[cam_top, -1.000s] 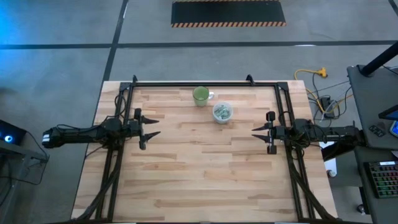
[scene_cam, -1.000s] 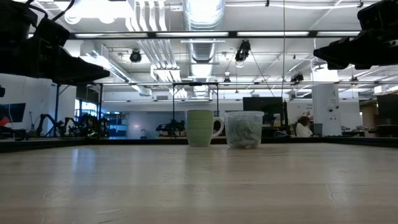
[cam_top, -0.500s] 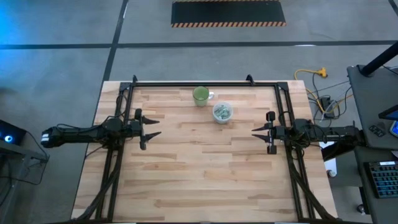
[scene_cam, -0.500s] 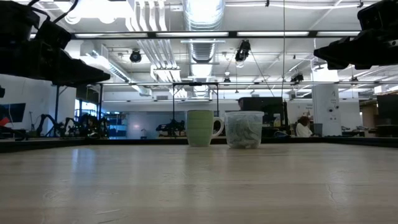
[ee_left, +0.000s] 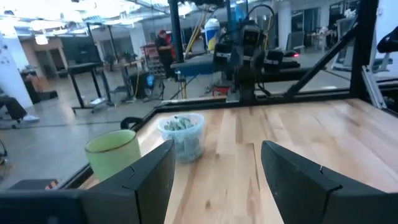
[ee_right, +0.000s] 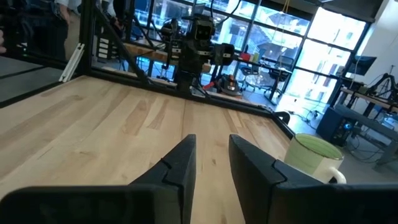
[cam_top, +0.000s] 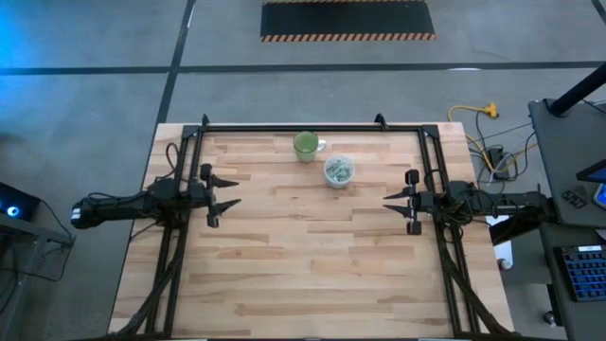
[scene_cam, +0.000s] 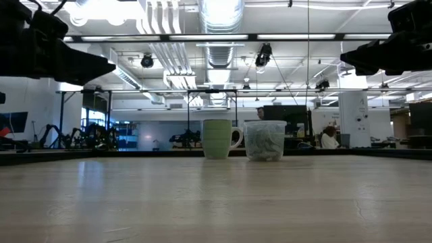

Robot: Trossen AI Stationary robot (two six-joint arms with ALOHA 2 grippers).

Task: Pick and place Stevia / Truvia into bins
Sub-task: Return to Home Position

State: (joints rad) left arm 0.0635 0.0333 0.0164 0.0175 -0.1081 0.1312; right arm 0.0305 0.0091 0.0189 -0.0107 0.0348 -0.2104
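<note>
The Stevia / Truvia sachets (cam_top: 338, 170) lie piled inside the clear plastic bin (scene_cam: 264, 140), which stands upright on its base on the far middle of the wooden table; the left wrist view shows it too (ee_left: 182, 134). My left gripper (cam_top: 235, 191) hovers level over the table's left side, partly open, with nothing between its fingers. My right gripper (cam_top: 386, 202) hovers level over the right side. Its fingers stand a narrow gap apart (ee_right: 211, 165) and hold nothing. Both grippers point toward the table's middle, well short of the bin.
A green mug (cam_top: 306, 145) stands upright just beyond and to the left of the bin, its handle toward the bin (scene_cam: 217, 139). A black frame (cam_top: 294, 126) runs along the table's far edge and both sides. Bare wood spreads between the grippers and toward the near edge.
My left gripper has tipped upward from a slight downward slant to level, so its fingertips have risen a little. It stays open. The bin, the mug and my right arm have kept still.
</note>
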